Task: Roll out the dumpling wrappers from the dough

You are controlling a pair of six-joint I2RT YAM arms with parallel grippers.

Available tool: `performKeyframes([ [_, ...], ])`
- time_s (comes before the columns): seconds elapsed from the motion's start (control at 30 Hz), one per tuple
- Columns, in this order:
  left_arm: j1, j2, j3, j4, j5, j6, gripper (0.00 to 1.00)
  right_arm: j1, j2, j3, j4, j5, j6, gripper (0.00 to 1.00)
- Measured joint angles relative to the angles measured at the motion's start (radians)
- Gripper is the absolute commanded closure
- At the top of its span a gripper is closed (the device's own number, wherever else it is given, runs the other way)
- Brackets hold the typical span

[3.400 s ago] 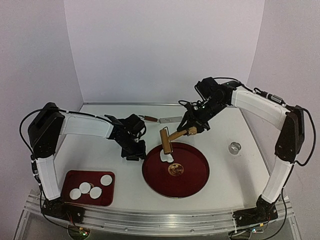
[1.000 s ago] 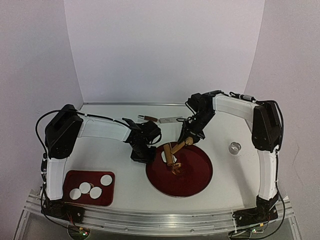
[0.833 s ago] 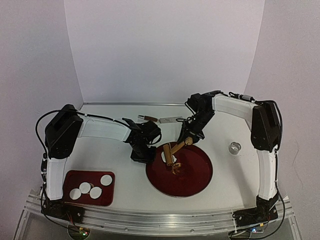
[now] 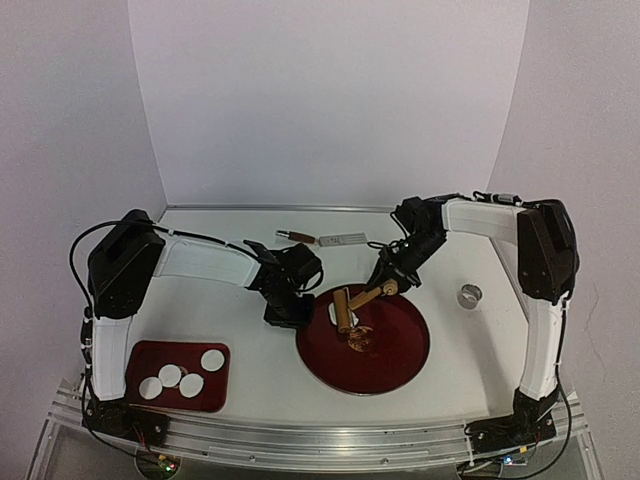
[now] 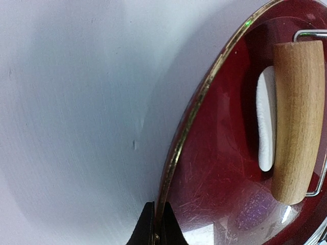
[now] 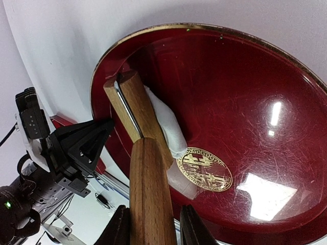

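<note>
The left arm (image 4: 200,262) reaches rightward over the table, its left gripper (image 4: 284,314) pointing down, pinched tight on a plate (image 4: 400,365) rim. The right arm (image 4: 480,218) bends leftward, its right gripper (image 4: 392,283) clamping a roller (image 4: 366,295) handle.

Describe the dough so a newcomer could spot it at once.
Find the round red plate mid-table. On its far-left part lies a wooden roller; the dough is the white lump under it. Unlike the neat round discs in the tray at near left, it is uneven and alone.
</note>
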Motion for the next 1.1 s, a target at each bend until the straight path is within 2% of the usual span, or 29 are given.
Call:
performKeyframes([
  [1.1,0.003,-0.016,-0.047,0.076,0.023,-0.007,1.00,-0.096,-0.127,-0.205,0.071,-0.041,-0.024,1.00],
])
